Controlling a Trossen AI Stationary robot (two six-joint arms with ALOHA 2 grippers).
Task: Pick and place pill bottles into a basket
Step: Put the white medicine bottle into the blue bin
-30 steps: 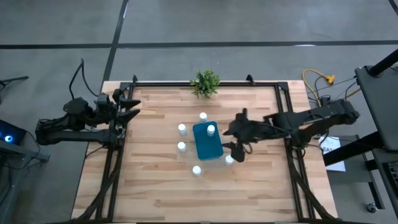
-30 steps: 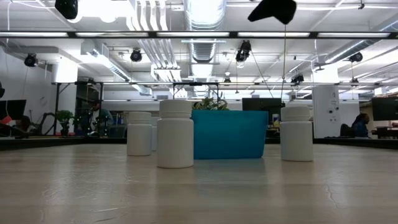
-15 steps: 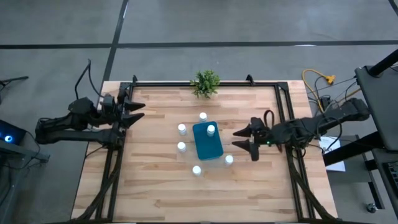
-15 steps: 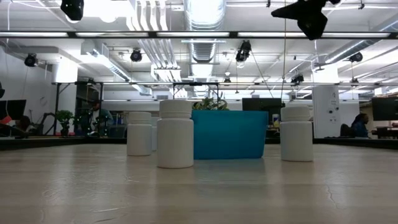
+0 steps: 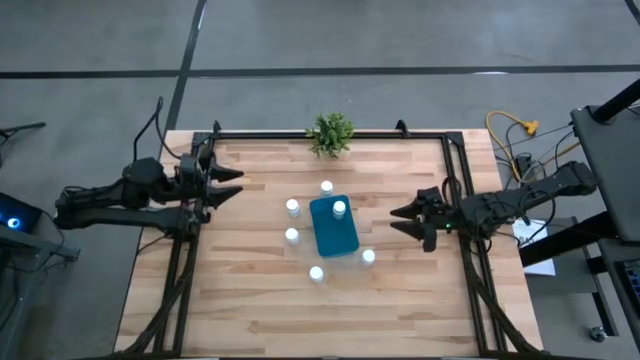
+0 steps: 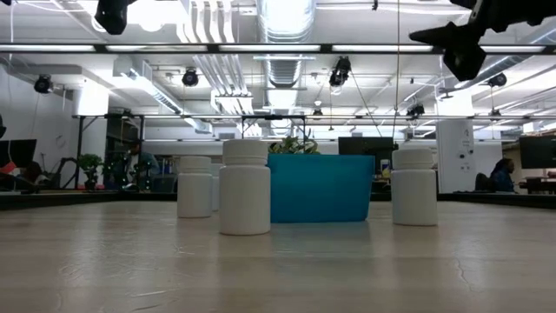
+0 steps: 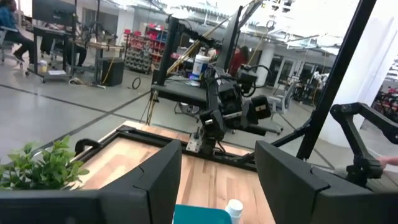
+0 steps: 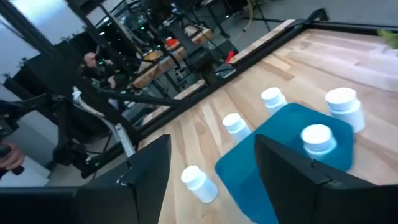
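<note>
The right end effector (image 5: 412,221) hung above the bench (image 5: 250,300) near its right rail, fingers spread and empty, pointing toward the basket (image 5: 333,226). The left end effector (image 5: 232,182) hung above the left rail, fingers likewise spread and empty, well apart from the bottles.

The basket, a teal-blue tray, lay near the middle of the bench. One pill bottle (image 5: 340,208) stood inside it at its far end. Five others stood upright on the bench around it:
- one (image 5: 327,187) just beyond the far end;
- two (image 5: 292,207) (image 5: 292,236) along the left side;
- one (image 5: 316,273) off the near left corner;
- one (image 5: 368,257) off the near right corner.

All bottles were plain white with white caps. No label, brand or writing could be read on them or on the basket in any view.

A small green plant (image 5: 331,133) stood at the far edge of the bench. A person (image 6: 502,174) sat in the room beyond.
</note>
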